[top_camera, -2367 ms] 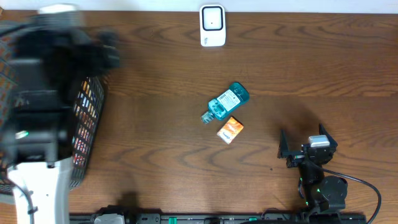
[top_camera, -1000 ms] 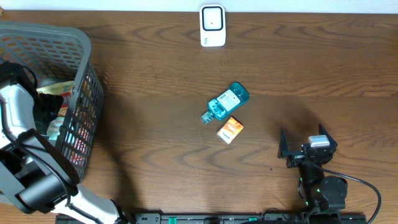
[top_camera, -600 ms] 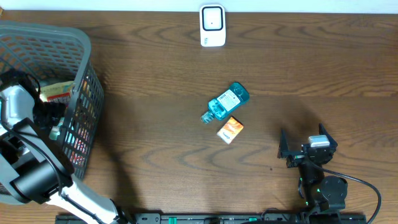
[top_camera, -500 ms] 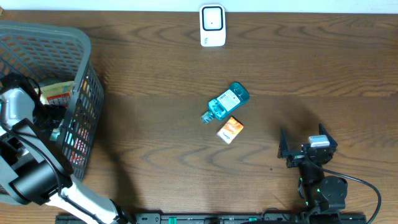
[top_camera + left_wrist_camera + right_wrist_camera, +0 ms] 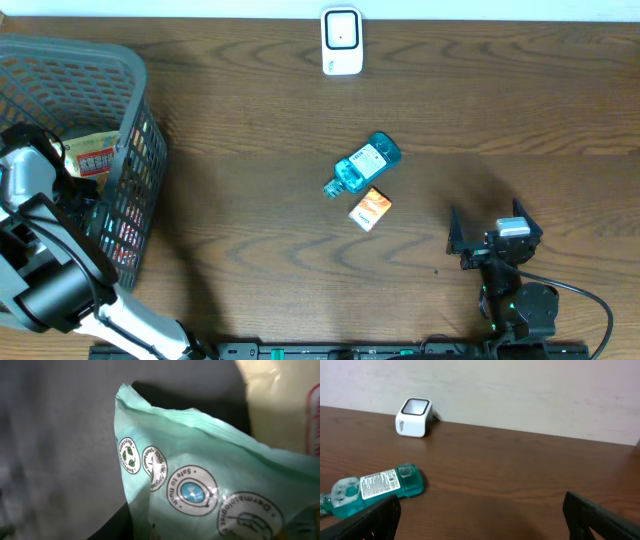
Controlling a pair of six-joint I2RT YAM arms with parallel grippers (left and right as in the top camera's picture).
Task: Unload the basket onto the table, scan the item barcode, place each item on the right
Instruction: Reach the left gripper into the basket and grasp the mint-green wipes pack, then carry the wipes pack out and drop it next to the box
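Mint-green pouch (image 5: 210, 485) — glossy, crinkled, printed with round white-ringed badges.

basket (image 5: 100, 52): 1
scanner (image 5: 341, 41): 1
teal bottle (image 5: 362, 165): 1
orange box (image 5: 370, 209): just 1
mint-green packet (image 5: 200, 490): 1, I think

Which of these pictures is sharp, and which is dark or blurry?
Left wrist view: dim, pressed close to a mint-green packet, glare on its crinkled top, pale item top right out of focus. Overhead: evenly lit, sharp. Right wrist view: clear, teal bottle crisp.
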